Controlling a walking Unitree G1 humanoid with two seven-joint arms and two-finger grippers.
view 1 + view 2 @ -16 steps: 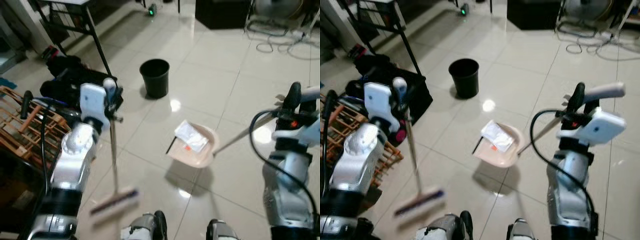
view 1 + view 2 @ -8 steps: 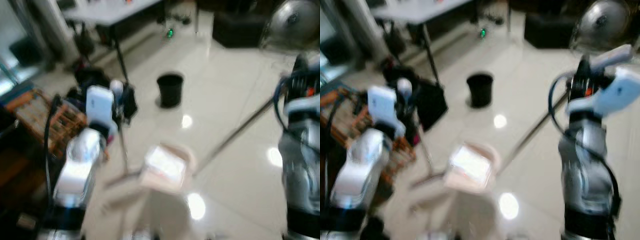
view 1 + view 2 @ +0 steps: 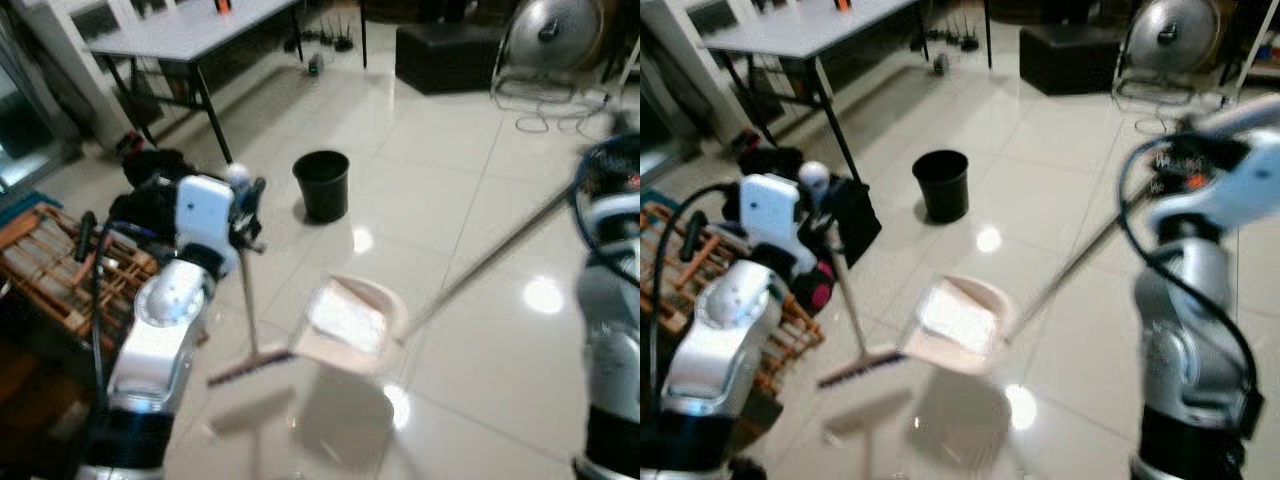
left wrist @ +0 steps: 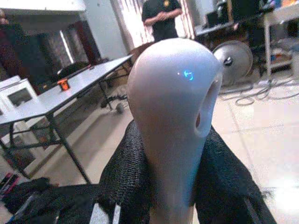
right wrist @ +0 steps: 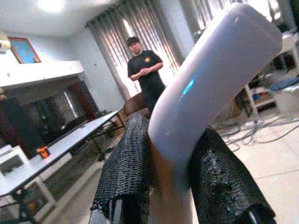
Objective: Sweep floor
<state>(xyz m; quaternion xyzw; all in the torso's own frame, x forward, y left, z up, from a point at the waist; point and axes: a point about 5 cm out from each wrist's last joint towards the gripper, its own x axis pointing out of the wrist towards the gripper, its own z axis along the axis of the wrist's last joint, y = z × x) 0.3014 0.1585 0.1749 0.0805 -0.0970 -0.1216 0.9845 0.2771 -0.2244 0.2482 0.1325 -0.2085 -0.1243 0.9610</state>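
My left gripper (image 3: 243,205) is shut on the top of a broom handle (image 4: 174,98); the thin shaft runs down to the broom head (image 3: 250,364) held above the tiled floor. The head lies against the left edge of a beige dustpan (image 3: 388,303) that holds white paper litter (image 3: 345,320). The dustpan's long handle (image 3: 490,255) slants up to the right, where my right gripper (image 3: 1182,165) is shut on its grey grip (image 5: 205,79). A black bin (image 3: 322,185) stands on the floor beyond the dustpan.
A grey table (image 3: 190,30) with black legs stands at the back left, a black bag (image 3: 150,190) under it. A wooden rack (image 3: 50,270) is at my left. A fan (image 3: 555,30), a black box (image 3: 445,55) and cables (image 3: 545,100) are at the back right. A person (image 5: 145,77) stands far off.
The whole picture has shifted and pulled back, so the camera moved. The broom head, apart from the dustpan before, now lies against the dustpan's left edge. Both grippers keep their hold.
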